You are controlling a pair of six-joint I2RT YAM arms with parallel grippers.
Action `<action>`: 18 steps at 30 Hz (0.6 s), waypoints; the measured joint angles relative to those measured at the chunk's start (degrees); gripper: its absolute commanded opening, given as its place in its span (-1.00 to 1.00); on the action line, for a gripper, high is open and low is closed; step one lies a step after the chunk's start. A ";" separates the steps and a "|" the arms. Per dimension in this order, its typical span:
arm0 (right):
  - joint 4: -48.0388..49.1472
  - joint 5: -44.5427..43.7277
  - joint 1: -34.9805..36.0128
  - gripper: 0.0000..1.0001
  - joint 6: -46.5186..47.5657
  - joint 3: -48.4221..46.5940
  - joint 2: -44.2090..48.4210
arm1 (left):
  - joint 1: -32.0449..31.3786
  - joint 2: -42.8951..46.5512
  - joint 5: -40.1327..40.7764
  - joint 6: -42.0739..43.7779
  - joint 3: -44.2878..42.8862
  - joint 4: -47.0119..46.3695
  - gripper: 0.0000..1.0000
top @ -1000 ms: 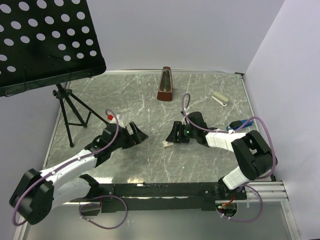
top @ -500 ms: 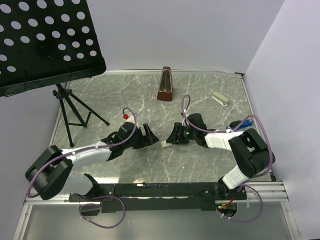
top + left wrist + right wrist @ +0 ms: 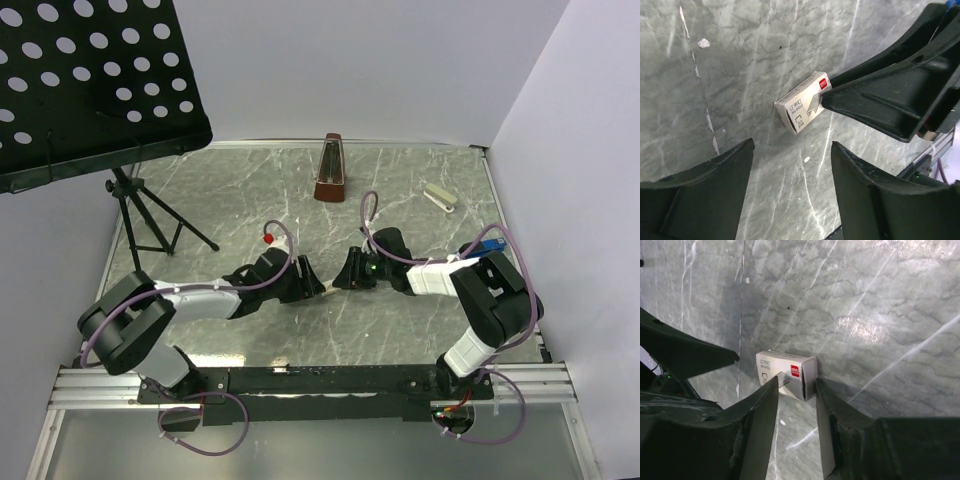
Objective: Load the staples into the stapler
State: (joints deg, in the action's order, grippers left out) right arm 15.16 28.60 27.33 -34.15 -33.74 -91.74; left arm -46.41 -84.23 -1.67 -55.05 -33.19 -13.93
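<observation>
Centre of the scene: staples (image 3: 802, 102), a small whitish box with red print, flat on the marble table (image 3: 250, 190), between the two grippers. Just left of the box: left gripper (image 3: 792, 150), jaws wide apart, empty, clear of the box. Just right of it: right gripper (image 3: 796, 381), jaws partly closed astride the red-printed end, one fingertip (image 3: 840, 100) touching; firm grip not discernible.

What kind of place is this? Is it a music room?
Probably a robot lab's test table, not a real music room. Two robot arms work on a marble-look table with plain white walls around it; the music stand and metronome look like props.
</observation>
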 measured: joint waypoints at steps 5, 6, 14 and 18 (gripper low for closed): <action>0.31 -0.09 0.00 -0.48 0.61 0.00 -0.57 | -0.48 -2.54 0.00 -0.35 -0.55 -0.42 0.29; 0.20 -0.09 0.00 -0.52 0.68 0.00 -0.59 | -0.52 -2.67 0.00 -0.39 -0.55 -0.44 0.28; -0.09 -0.33 0.00 -0.88 1.49 0.00 -0.11 | -0.57 -2.75 0.04 -1.57 -0.55 -2.05 0.23; -1.01 -1.18 0.26 -1.00 2.10 0.00 0.74 | -0.57 -2.93 0.02 -1.88 -0.55 -2.93 0.14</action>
State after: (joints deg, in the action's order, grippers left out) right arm 14.15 27.42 27.59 -32.05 -33.74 -91.00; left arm -46.98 -87.15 -1.65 -56.93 -33.74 -16.86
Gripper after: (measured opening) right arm 0.036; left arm 0.602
